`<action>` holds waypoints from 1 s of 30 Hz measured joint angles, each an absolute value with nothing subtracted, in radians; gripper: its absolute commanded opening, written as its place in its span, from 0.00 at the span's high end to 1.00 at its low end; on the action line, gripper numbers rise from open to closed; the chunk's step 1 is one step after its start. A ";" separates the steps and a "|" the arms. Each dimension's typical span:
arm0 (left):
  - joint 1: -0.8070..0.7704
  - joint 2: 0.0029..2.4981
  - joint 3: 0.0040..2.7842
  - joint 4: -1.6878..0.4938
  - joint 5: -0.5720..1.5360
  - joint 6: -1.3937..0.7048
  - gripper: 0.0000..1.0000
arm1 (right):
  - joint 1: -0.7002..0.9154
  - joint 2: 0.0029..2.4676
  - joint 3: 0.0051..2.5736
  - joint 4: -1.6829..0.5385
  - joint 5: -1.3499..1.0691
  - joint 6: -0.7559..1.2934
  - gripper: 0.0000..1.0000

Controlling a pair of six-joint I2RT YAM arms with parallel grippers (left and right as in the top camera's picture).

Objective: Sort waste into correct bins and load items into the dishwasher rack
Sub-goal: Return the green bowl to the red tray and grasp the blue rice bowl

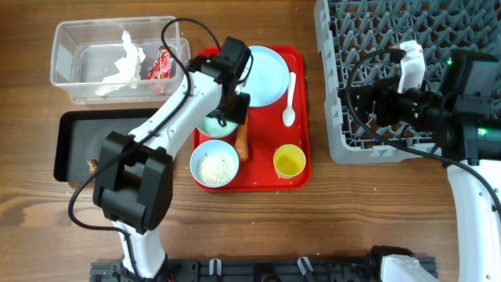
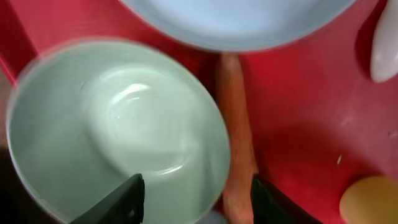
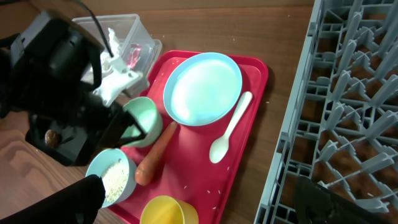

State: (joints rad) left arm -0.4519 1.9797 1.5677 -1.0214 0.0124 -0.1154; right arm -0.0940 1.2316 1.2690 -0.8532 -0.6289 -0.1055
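My left gripper [image 1: 232,117] is open, low over the red tray. In the left wrist view its fingers [image 2: 199,202] straddle the mint-green bowl's [image 2: 118,124] rim and the orange carrot [image 2: 236,124]. The carrot [image 1: 243,142] lies to the right of that bowl [image 1: 211,125] and the pale blue bowl of rice [image 1: 214,164]. The pale blue plate [image 1: 266,74], white spoon [image 1: 290,98] and yellow cup [image 1: 289,161] are on the same tray. My right gripper [image 1: 362,103] is open and empty at the grey rack's [image 1: 376,31] left edge.
The clear tub [image 1: 66,74] at the back left holds the white tissue [image 1: 121,66] and the red wrapper [image 1: 163,64]. The black tray [image 1: 78,149] in front of it holds the brown lump [image 1: 93,165]. Loose rice grains lie on the red tray [image 1: 262,178].
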 measured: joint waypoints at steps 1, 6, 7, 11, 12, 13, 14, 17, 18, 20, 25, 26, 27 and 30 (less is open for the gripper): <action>-0.453 1.980 1.583 -1.074 0.012 -0.119 0.35 | -0.094 1.232 1.269 -0.853 -0.629 -0.105 0.00; -0.458 1.922 1.689 -1.331 0.097 -0.134 0.35 | -0.094 1.232 1.269 -0.855 -0.628 -0.105 0.00; -0.464 1.904 1.692 -1.350 0.114 -0.134 0.36 | -0.094 1.232 1.269 -0.858 -0.628 -0.105 0.00; -0.539 1.855 1.688 -1.411 0.137 -0.137 0.36 | -0.094 1.232 1.269 -0.860 -0.628 -0.105 0.00; -0.561 1.853 1.665 -1.397 0.137 -0.137 0.34 | -0.094 1.232 1.269 -0.861 -0.628 -0.105 0.00; -0.577 1.853 1.639 -1.377 0.138 -0.137 0.32 | -0.094 1.232 1.269 -0.860 -0.628 -0.105 0.00; -0.597 1.854 1.600 -1.348 0.139 -0.137 0.31 | -0.094 1.232 1.269 -0.861 -0.628 -0.105 0.00; -0.630 1.856 1.460 -1.244 0.132 -0.137 0.31 | -0.094 1.232 1.269 -0.862 -0.628 -0.105 0.00; -0.634 1.856 1.424 -1.217 0.126 -0.138 0.31 | -0.094 1.232 1.269 -0.863 -0.628 -0.105 0.00; -0.636 1.856 1.346 -1.168 0.098 -0.149 0.31 | -0.094 1.232 1.269 -0.868 -0.628 -0.105 0.00; -0.622 1.864 1.253 -1.092 0.008 -0.196 0.44 | -0.094 1.232 1.269 -0.868 -0.628 -0.105 0.00; -0.617 1.864 1.253 -1.071 0.000 -0.205 0.52 | -0.094 1.232 1.269 -0.868 -0.628 -0.105 0.00; -0.613 1.864 1.253 -1.055 -0.005 -0.205 0.58 | -0.094 1.232 1.269 -0.869 -0.628 -0.105 0.00; -0.607 1.864 1.253 -1.020 -0.002 -0.217 0.63 | -0.094 1.232 1.269 -0.876 -0.628 -0.105 0.00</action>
